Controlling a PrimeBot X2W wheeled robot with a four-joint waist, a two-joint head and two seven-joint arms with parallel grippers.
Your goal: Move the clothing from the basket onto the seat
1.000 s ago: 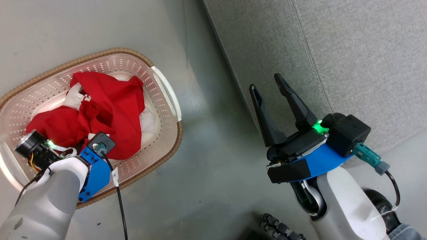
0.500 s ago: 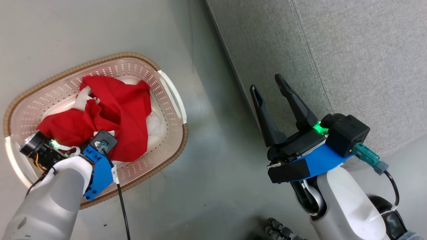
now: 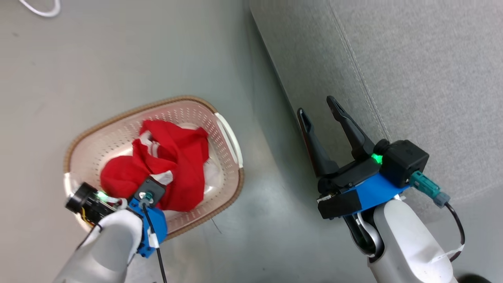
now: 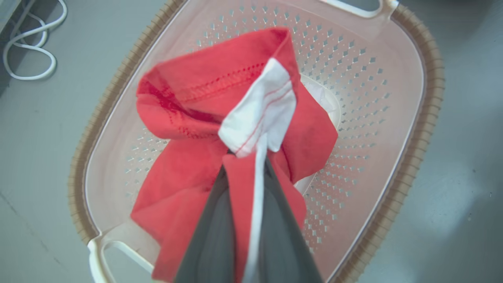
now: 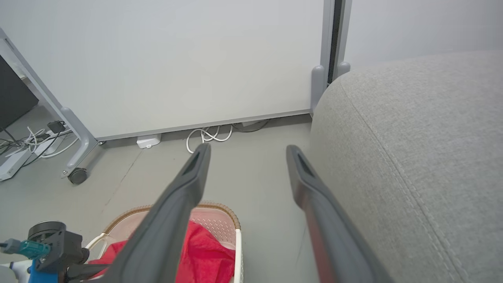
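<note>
Clothing (image 3: 173, 165) bunched in basket (image 3: 226, 177), lower left of head view; looks soft, light and floppy, best pinched at a fold. Left gripper (image 4: 245, 159) fingers pinch a red-white fold. Right gripper (image 3: 316, 107) fingers spread beside seat (image 3: 412, 59).

the head camera is looking down from high at the basket (image 3: 184, 117) and seat (image 3: 412, 59). the left wrist camera is peering close into the basket; the right is seeing both from low.

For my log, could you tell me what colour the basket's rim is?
The rim is woven-look brown, clearest in the left wrist view.
</note>
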